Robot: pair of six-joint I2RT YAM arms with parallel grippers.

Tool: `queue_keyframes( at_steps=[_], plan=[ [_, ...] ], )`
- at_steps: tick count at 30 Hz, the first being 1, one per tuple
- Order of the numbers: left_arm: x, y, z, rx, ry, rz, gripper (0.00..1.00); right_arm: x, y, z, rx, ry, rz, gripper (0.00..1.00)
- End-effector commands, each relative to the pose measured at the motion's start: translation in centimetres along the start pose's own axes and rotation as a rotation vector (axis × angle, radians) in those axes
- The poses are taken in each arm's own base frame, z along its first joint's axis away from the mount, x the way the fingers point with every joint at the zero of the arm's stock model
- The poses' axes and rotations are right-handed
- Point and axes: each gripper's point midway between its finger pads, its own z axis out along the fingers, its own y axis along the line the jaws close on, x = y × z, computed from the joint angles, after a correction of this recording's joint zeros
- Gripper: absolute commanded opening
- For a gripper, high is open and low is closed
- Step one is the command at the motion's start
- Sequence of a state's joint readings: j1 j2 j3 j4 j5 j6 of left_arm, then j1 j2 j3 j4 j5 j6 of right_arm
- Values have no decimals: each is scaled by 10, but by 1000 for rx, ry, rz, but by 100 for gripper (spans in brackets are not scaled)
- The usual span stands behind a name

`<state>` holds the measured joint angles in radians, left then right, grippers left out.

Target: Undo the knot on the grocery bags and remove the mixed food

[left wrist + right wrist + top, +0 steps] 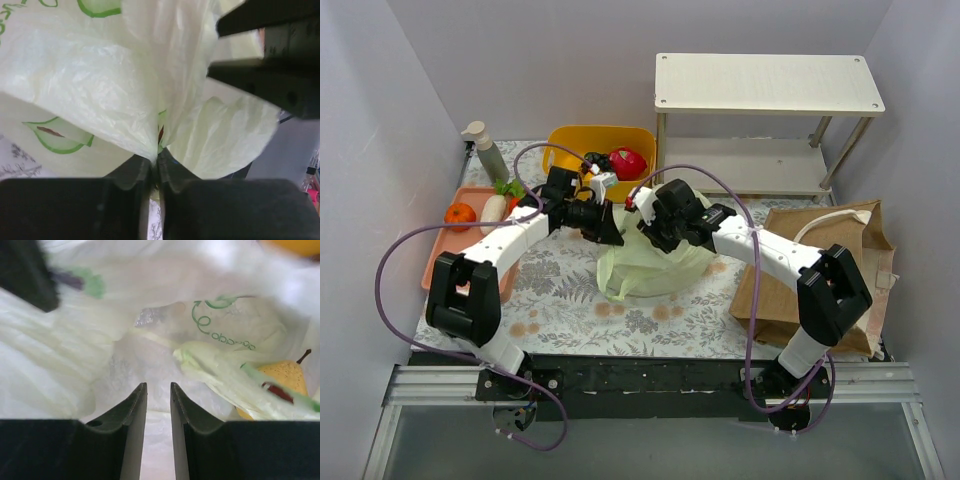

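Pale green plastic bag (655, 268) sits in the middle of the desk (570, 305), between my two arms, its thin film bunched up at the top. My left gripper (156, 162) is pinched tight on a fold of that film; in the left wrist view the crinkled sheet fans upward from the closed fingertips. My right gripper (158, 390) meets the bag from the other side, right next to the left one. Its fingers stand narrow, with a slim slit between them and pale film showing through; whether any film is caught there I cannot tell. Past the right fingertips, through the bag's opening, a yellow pear (280, 375) with a dark stem lies inside, partly under a green-edged fold.

To my right the brown tote (840, 250) lies flat on the desk, a white rope handle on top. On my left an orange tray (440, 262) holds a tangerine (460, 213) and a white radish (494, 208). Behind it stands a soap pump bottle (485, 150). A yellow bin (570, 140) at the back holds a red fruit (627, 163).
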<state>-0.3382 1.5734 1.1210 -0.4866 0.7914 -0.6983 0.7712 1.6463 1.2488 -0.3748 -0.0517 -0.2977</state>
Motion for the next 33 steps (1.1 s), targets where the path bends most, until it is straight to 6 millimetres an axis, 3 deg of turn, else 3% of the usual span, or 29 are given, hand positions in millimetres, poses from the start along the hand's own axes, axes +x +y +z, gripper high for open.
queue_keyframes(
  at_steps=[1,2,3,5,6,7,10,11,13,14,21,25,30,33],
  plan=[
    [-87,-54,-35,115,-156,275,0,-15,-3,-10,16,-65,-13,34],
    [-101,-88,-48,206,-192,358,0,5,0,-7,17,-22,-17,34],
    [-124,-127,-75,218,-304,494,0,12,-9,-14,75,-10,-23,34],
    [-136,-175,-95,246,-404,626,0,34,-17,-19,125,29,-35,34],
    [-138,-189,-106,252,-442,665,0,53,-21,-24,146,58,-27,34],
    [-131,-190,-104,266,-418,663,0,62,-24,-26,155,71,-21,34],
    [-86,-160,-84,244,-264,577,0,84,-32,-35,174,99,-6,34],
    [-58,-142,-69,243,-192,520,0,86,-35,-36,180,103,-20,34],
    [-29,-130,-64,224,-144,474,0,86,-37,-41,189,94,-28,34],
    [-8,-112,-54,188,-107,424,0,81,-37,-42,180,83,-34,34],
    [26,-75,-36,98,-17,344,0,23,0,-48,-88,-66,-95,31],
    [27,-68,-36,58,-11,335,0,4,22,-48,-218,-154,-161,31],
    [24,-61,-42,2,-19,320,0,-17,50,-28,-295,-211,-218,36],
    [23,-62,-46,18,-17,289,0,-29,48,-11,-249,-219,-147,44]
  ],
)
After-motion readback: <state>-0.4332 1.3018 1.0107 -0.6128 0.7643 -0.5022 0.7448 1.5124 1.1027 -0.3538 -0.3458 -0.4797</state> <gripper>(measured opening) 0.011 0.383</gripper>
